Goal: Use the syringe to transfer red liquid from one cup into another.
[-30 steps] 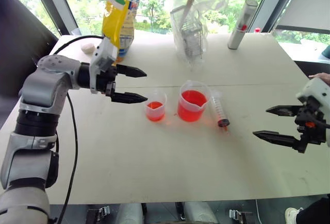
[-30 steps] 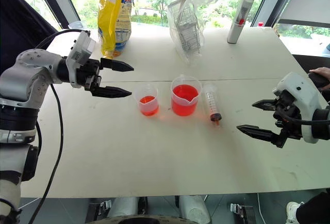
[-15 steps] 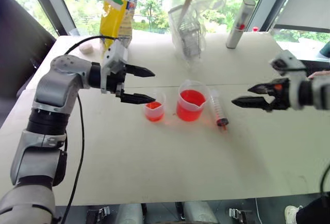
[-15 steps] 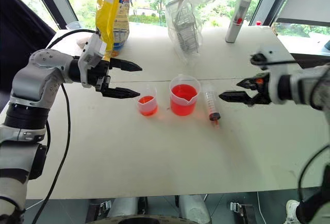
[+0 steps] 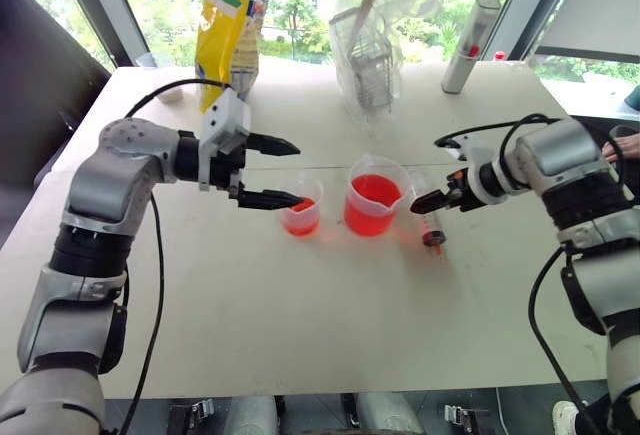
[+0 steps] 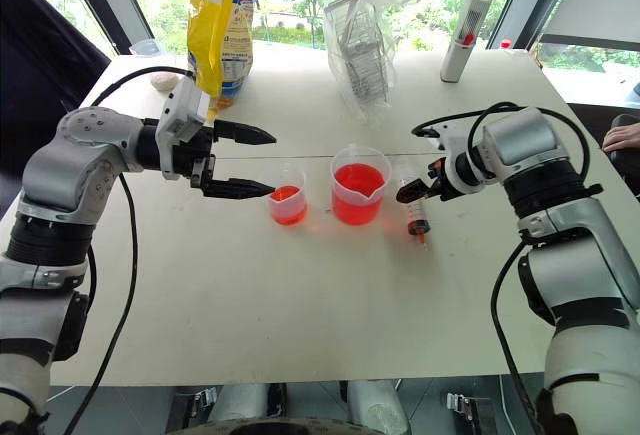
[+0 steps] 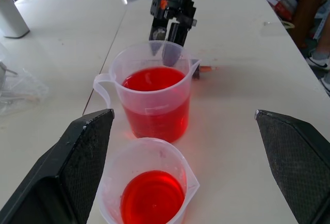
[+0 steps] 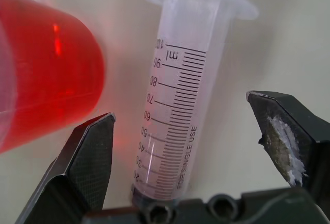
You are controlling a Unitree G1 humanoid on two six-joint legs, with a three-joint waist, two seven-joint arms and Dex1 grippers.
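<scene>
Wide off-white table (image 5: 300, 335). Along its far edge: tall yellow snack bag (image 5: 228, 25) toward the far left corner, crinkled clear plastic bag (image 5: 375, 30) holding wire utensils mid-edge, white cylinder bottle (image 5: 470, 45) with a red mark toward the far right.

Mid-table, larger clear plastic spouted beaker (image 5: 373, 195), roughly half full of translucent orange-red liquid (image 5: 372, 205). Just beside it on the left, apart, the smaller narrow clear cup (image 5: 301, 206) with a shallow layer of the same liquid.

Clear plastic syringe (image 5: 427, 217) with printed graduations lies flat on the table just right of the beaker, flange toward the far edge, dark seal and orange tip toward the near edge.

Left gripper (image 5: 285, 172) released, fingers spread wide, pointing sideways at the small cup; lower finger tip well above the cup's rim, not touching. Right gripper (image 5: 428, 198) released too, angled down over the syringe; in the right wrist view its black fingers (image 8: 85, 157) straddle the barrel without touching.
</scene>
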